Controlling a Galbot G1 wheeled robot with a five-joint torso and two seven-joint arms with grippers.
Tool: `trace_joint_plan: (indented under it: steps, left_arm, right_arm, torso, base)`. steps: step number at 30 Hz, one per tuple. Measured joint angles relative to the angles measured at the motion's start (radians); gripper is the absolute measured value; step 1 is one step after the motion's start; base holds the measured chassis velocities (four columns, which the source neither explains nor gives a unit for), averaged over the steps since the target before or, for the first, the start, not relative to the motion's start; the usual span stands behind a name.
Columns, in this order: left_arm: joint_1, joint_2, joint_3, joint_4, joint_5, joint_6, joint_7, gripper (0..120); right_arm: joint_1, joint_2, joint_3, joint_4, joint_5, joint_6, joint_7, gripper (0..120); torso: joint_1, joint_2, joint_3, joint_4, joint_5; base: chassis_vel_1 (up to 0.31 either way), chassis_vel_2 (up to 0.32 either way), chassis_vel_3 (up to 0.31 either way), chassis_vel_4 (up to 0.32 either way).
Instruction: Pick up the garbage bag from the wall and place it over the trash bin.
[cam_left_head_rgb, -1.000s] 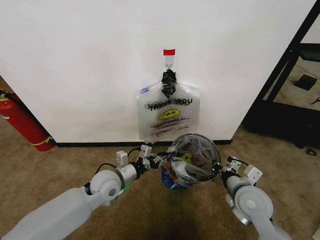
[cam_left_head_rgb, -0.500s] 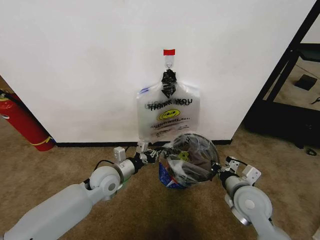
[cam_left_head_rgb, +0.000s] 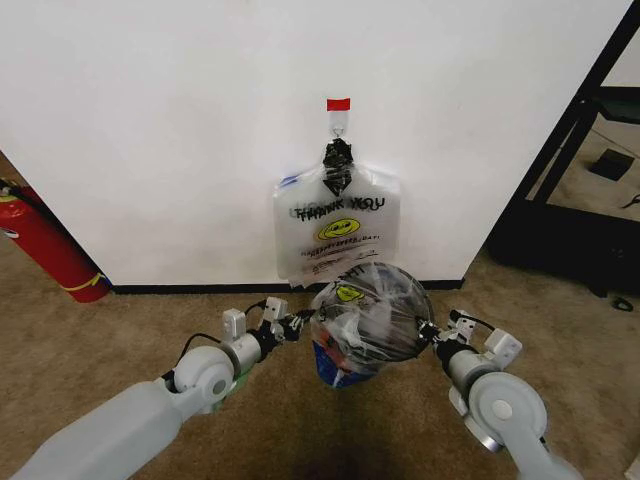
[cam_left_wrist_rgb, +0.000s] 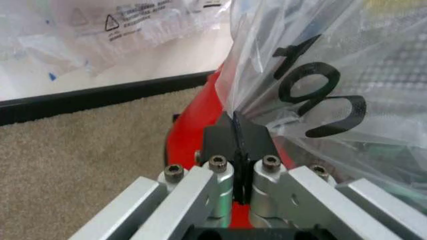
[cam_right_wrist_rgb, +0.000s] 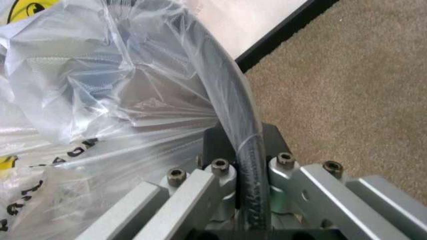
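Observation:
The garbage bag (cam_left_head_rgb: 365, 315), see-through with a yellow smiley print, is stretched across the top of the trash bin (cam_left_head_rgb: 402, 350) on the carpet below the wall (cam_left_head_rgb: 180, 120). My left gripper (cam_left_head_rgb: 300, 322) is shut on the bag's edge on the bin's left side. In the left wrist view the fingers (cam_left_wrist_rgb: 223, 142) pinch the thin plastic (cam_left_wrist_rgb: 313, 75) beside the bin's red base (cam_left_wrist_rgb: 193, 132). My right gripper (cam_left_head_rgb: 432, 335) is on the bin's right side. In the right wrist view it (cam_right_wrist_rgb: 240, 150) is shut on the bag (cam_right_wrist_rgb: 100, 100) where the plastic wraps the black bin rim (cam_right_wrist_rgb: 230, 95).
A flat bundle of "THANK YOU" bags (cam_left_head_rgb: 338, 235) hangs from a metal hook (cam_left_head_rgb: 339, 126) under a red tape patch (cam_left_head_rgb: 339, 104). A red fire extinguisher (cam_left_head_rgb: 45, 245) stands at the left. A black shelf frame (cam_left_head_rgb: 575, 160) is at the right. Open carpet lies around the bin.
My left gripper has drawn the bag's edge leftward, away from the bin. The bag now spreads wider over the bin top, smiley print up. The right gripper has barely shifted.

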Motion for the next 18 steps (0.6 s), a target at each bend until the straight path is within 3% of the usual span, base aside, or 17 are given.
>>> trace_joint_plan:
  steps: [4,11,18]
  left_arm:
    - [0.024,-0.004,-0.041,-0.034,0.002,0.005,-0.01,1]
    - [0.061,0.028,-0.155,-0.101,0.005,0.046,-0.023,27]
    - [0.1,0.06,-0.205,-0.128,0.027,0.06,-0.023,51]
  right_arm:
    - [-0.002,0.003,0.0,-0.002,-0.003,0.0,0.0,0]
    - [0.001,0.005,0.002,-0.027,-0.023,0.0,0.003,0]
    - [0.011,0.009,0.003,-0.041,-0.028,0.0,0.004,0]
  torso:
    - [0.0,0.0,0.0,-0.0001,0.0]
    - [0.0,0.0,0.0,0.0,0.0]
    - [0.0,0.0,0.0,0.0,-0.0001]
  base:
    - [0.0,0.0,0.0,0.0]
    - [0.0,0.0,0.0,0.0]
    - [0.0,0.0,0.0,0.0]
